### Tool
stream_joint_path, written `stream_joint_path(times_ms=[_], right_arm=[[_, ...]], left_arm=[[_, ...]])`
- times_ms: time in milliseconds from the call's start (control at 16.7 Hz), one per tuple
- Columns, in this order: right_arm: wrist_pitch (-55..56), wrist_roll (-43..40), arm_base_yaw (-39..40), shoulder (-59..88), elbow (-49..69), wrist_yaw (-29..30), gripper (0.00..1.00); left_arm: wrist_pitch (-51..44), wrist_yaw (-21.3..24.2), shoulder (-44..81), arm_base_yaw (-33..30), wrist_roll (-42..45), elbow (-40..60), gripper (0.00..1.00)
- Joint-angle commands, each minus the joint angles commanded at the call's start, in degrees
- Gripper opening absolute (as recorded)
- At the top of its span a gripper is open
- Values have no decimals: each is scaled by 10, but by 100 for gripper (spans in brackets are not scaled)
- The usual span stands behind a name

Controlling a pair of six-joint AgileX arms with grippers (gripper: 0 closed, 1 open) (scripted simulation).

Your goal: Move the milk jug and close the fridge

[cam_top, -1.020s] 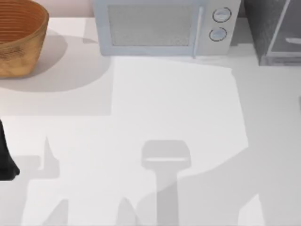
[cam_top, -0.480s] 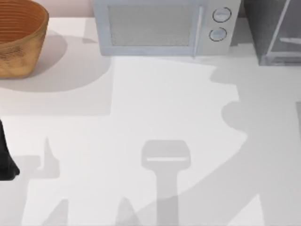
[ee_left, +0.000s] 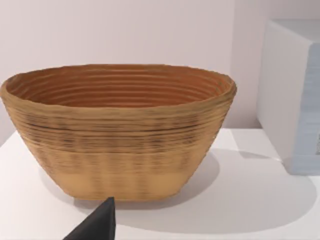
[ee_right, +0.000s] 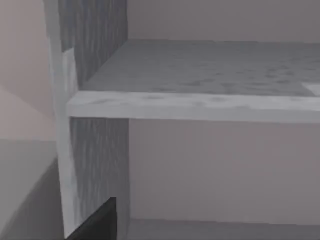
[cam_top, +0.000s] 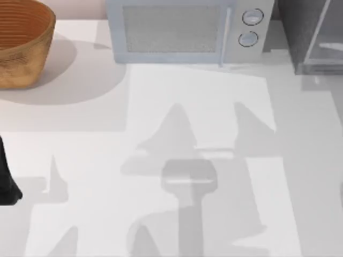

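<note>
At the worktop's (cam_top: pixel 214 107) far right corner I see the fridge (cam_top: pixel 313 37) open, its shelf (ee_right: pixel 200 75) close before my right wrist camera. Left arm (cam_top: pixel 6 176) is parked at the left edge, facing the basket (ee_left: pixel 117 132). Either pincer's state: cannot tell.

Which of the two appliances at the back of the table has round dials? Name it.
The pale microwave, in the middle at the back: two round dials sit beside its window. The dark grey fridge, at the right, shows none.
</note>
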Motion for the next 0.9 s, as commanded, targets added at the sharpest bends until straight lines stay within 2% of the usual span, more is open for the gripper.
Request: stream_joint_path(times_ms=[540,900], right_arm=[[-265,-4,46,-593,-308,56,100],[-376,-4,68,-791,-437,78,100]], left_arm=[[0,0,0,0,0,0,100],[0,0,0,0,0,0,100]])
